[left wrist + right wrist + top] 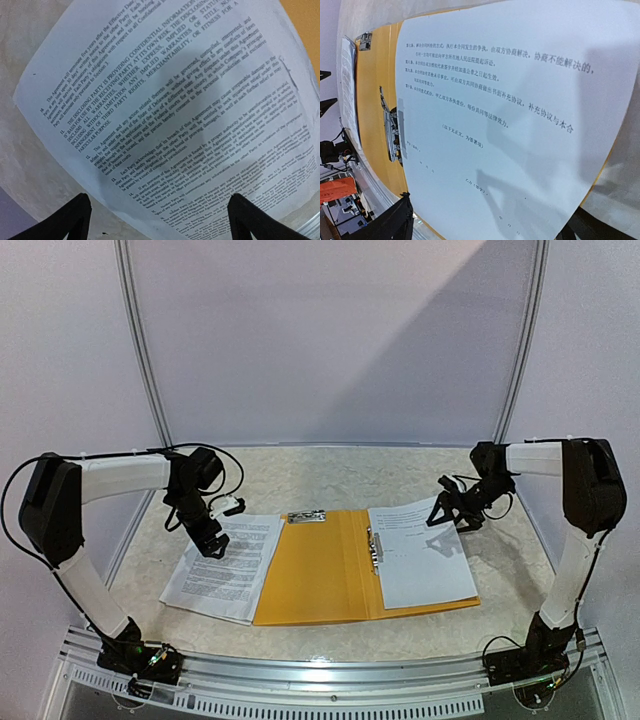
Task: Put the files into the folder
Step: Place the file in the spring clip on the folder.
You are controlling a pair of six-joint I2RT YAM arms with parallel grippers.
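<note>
The orange-yellow folder [315,580] lies open and flat in the middle of the table, with its metal clip [375,545] at the spine. One white sheet of the files [422,552] rests on the folder's right half. More files [225,565] lie stacked on the table just left of the folder. My left gripper [210,543] hovers over that stack, open, its fingers [70,220] wide apart above the printed page [165,110]. My right gripper [455,508] is open above the far edge of the right sheet [510,100], with nothing between its fingers [390,222].
A metal clip sits at the folder's far edge. The pale speckled tabletop [330,475] ends at a flat back wall. An aluminium rail [330,680] runs along the near edge between the arm bases.
</note>
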